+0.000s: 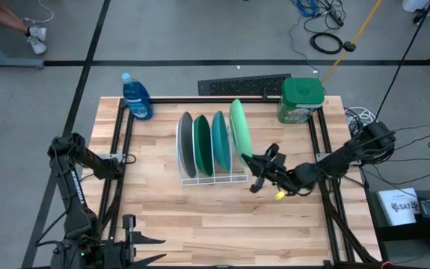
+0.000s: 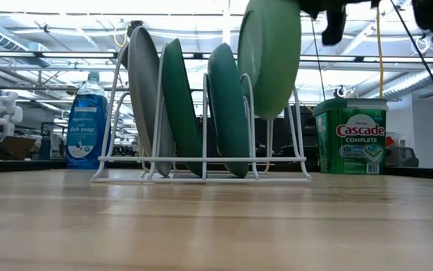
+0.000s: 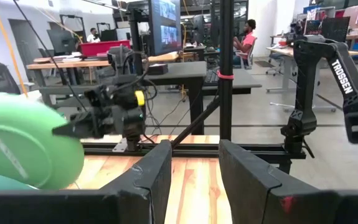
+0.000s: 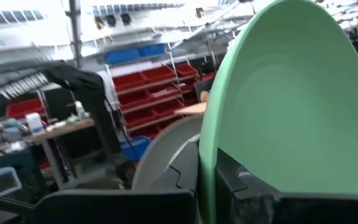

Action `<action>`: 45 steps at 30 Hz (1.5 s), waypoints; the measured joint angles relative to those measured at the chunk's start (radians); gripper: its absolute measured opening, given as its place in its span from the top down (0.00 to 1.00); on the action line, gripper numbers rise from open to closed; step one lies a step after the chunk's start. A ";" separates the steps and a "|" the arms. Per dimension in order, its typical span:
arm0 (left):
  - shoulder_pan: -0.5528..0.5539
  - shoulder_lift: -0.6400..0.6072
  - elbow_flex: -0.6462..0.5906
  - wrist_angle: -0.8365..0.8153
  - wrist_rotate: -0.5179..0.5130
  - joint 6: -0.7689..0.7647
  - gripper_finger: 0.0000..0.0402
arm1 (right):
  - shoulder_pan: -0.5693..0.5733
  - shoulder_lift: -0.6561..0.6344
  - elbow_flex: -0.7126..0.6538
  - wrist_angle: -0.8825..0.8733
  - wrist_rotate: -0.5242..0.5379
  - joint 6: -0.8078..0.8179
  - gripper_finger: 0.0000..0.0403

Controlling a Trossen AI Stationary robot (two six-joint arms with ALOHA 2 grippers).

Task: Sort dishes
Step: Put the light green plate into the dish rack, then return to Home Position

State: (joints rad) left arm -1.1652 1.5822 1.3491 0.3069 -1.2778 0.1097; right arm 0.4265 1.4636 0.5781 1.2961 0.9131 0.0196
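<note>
A white wire rack (image 1: 213, 178) holds the grey plate (image 1: 185, 144), the dark green plate (image 1: 203, 144) and the teal plate (image 1: 220, 142), each on edge in its own slot. The light green plate (image 1: 239, 133) stands at the rack's right end, higher than the others in the low view (image 2: 270, 53). My right gripper (image 1: 250, 159) is shut on it. My left gripper (image 1: 151, 249) waits open near the table's near left corner, pointing right; its fingers (image 3: 160, 168) show a clear gap. My right gripper pinches the light green plate's rim (image 4: 207, 158) at its near-side edge, one finger on each face. The fingers come level from the table's right. The plate stands on edge, leaning a little, and its lower edge (image 2: 270, 114) hangs above the rack's base wires.
A blue dish soap bottle (image 1: 136, 97) and a green Cascade tub (image 1: 301, 99) stand at the far edge, with a black grille-like object (image 1: 244, 86) between them. Black frame rails (image 1: 120, 161) run along both sides. Bare wood (image 1: 215, 224) lies near the rack.
</note>
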 joint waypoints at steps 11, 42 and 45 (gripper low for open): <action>0.000 0.000 0.000 -0.002 0.000 -0.003 0.67 | -0.069 0.073 0.000 -0.165 0.006 0.187 0.94; 0.000 0.000 0.000 -0.010 0.001 -0.025 0.67 | -0.043 -0.061 0.000 -0.299 0.003 0.147 0.41; 0.001 0.000 0.000 -0.012 -0.043 -0.043 0.67 | -0.004 -0.116 0.000 -0.308 0.003 0.080 0.43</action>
State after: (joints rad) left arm -1.1638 1.5826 1.3491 0.2948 -1.3208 0.0664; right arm 0.4227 1.3474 0.5777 0.9886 0.9159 0.0994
